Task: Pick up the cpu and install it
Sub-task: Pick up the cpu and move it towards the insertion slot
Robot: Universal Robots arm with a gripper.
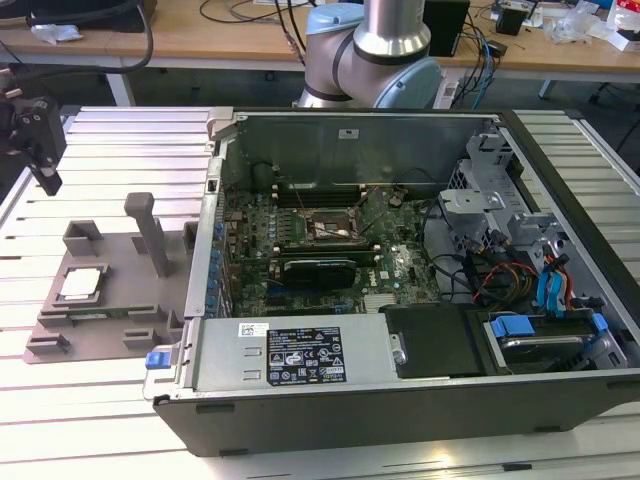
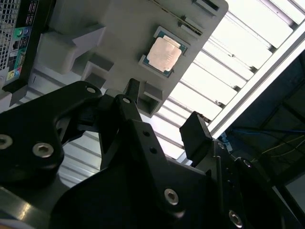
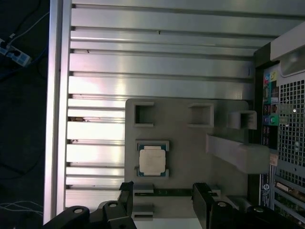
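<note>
gripper [image 1: 40, 165] hangs at the exterior view's left edge, above the table [image 1: 130, 140], off the far corner of the tray [image 1: 110, 255]. nothing in it. fingers [image 3: 127, 196] stand wide apart in the first wrist view, and the gap is broader than the cpu [image 3: 152, 160]. same wide spread in the second wrist view, gripper [image 2: 164, 112] bare.

cpu [image 1: 80, 283] lies flat in a square seat on the tray, silvery top up, on the tray's side toward the exterior view's left. untouched, clear of both fingers. in the first wrist view it sits in line with the gap between them. in the second wrist view the cpu [image 2: 164, 54] shows a thin dark rim round the pale top.

tray is grey and flat on the table's slats, just beside the case [image 1: 300, 400], on the exterior view's left of it. an upright post [image 1: 150, 232] stands on the tray between cpu and case. the case's rear panel [image 3: 286, 119], with coloured ports, faces the tray in the first wrist view.

case lies on its side, open, board [image 1: 400, 265] facing up. socket [image 1: 333, 230] sits near the board's middle, black frame, well apart from the cpu, with the case wall between them. cables [image 1: 520, 280] are bunched inside the case toward the exterior view's right. arm [image 1: 375, 45] rises behind the case.
</note>
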